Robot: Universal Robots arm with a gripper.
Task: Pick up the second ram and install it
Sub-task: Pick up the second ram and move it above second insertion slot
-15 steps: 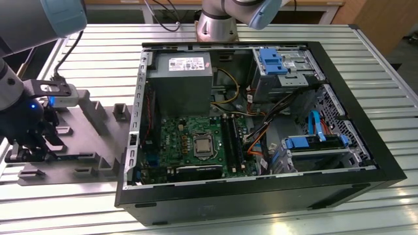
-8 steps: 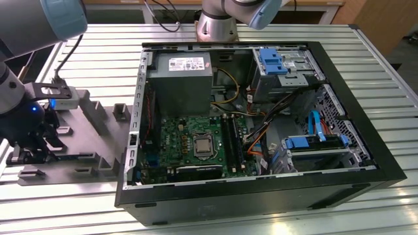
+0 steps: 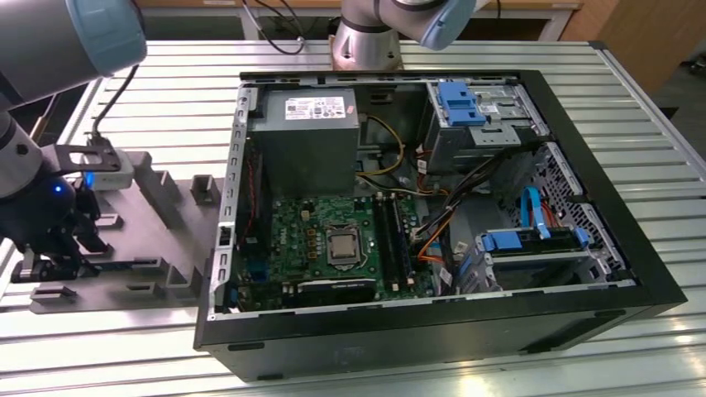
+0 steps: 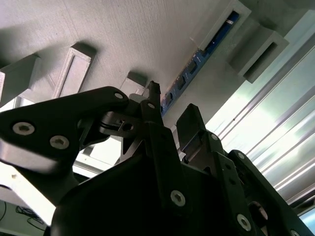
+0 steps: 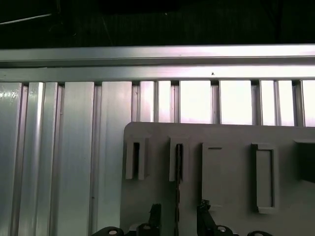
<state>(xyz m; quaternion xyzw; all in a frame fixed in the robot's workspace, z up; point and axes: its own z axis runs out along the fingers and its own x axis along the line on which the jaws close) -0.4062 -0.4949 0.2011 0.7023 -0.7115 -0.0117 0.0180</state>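
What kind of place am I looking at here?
Probably a robotics lab or test cell for computer assembly: an open PC case sits on a slatted metal table, a grey parts tray lies beside it, and a robot arm reaches over that tray.

1. Open black computer case (image 3: 386,343) lies on the slatted metal table (image 3: 651,124) where I work.
2. Inside, grey power-supply box (image 3: 303,141) adjoins green motherboard (image 3: 289,236).
3. Grey fixture plate (image 3: 182,248) sits just beside the case.

Bright glare washes the metal table slats (image 5: 197,101); the gripper (image 4: 171,102) looms dark.
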